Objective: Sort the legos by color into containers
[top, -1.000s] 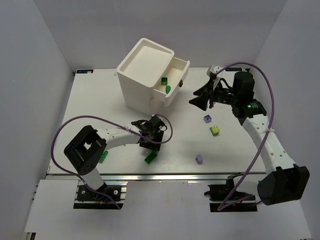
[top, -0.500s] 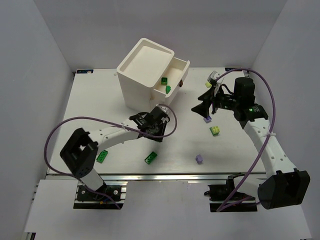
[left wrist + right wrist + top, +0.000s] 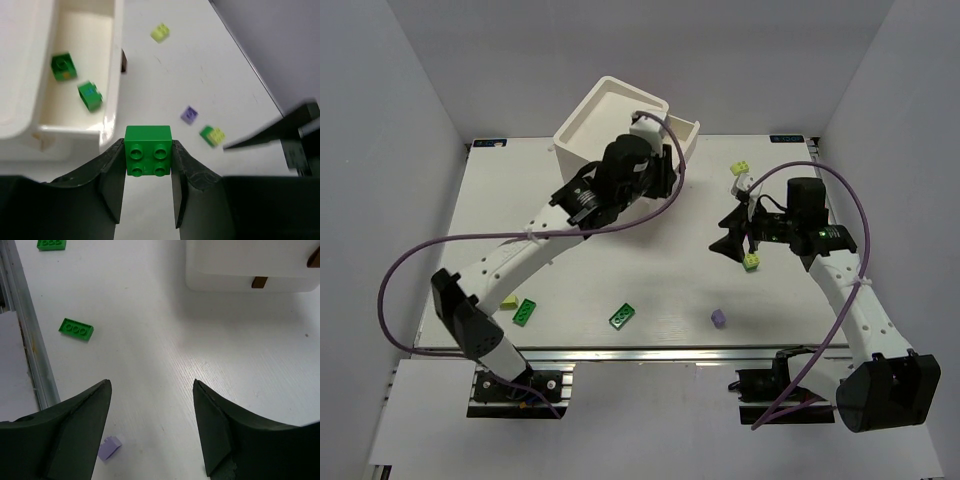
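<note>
My left gripper (image 3: 148, 150) is shut on a dark green 2x2 lego (image 3: 148, 157) and holds it just beside the open top drawer (image 3: 113, 75) of the white cabinet (image 3: 610, 115). Two dark green legos (image 3: 63, 66) (image 3: 90, 95) lie in that drawer. In the top view the left gripper (image 3: 658, 178) is at the drawer's front and hides its brick. My right gripper (image 3: 730, 238) is open and empty, well above the table. A light purple lego (image 3: 110, 447) lies under its left finger. A yellow-green lego (image 3: 751, 261) sits next to it.
Another yellow-green lego (image 3: 742, 167) lies at the far right and a purple one (image 3: 719, 318) near the front edge. A flat green lego (image 3: 623, 315), a green one (image 3: 526, 312) and a yellow-green one (image 3: 508, 303) lie along the front. A brown knob (image 3: 260, 281) shows on a shut drawer.
My left arm has swung from the middle of the table up to the open drawer. My right gripper has moved down and nearer, over the purple brick.
</note>
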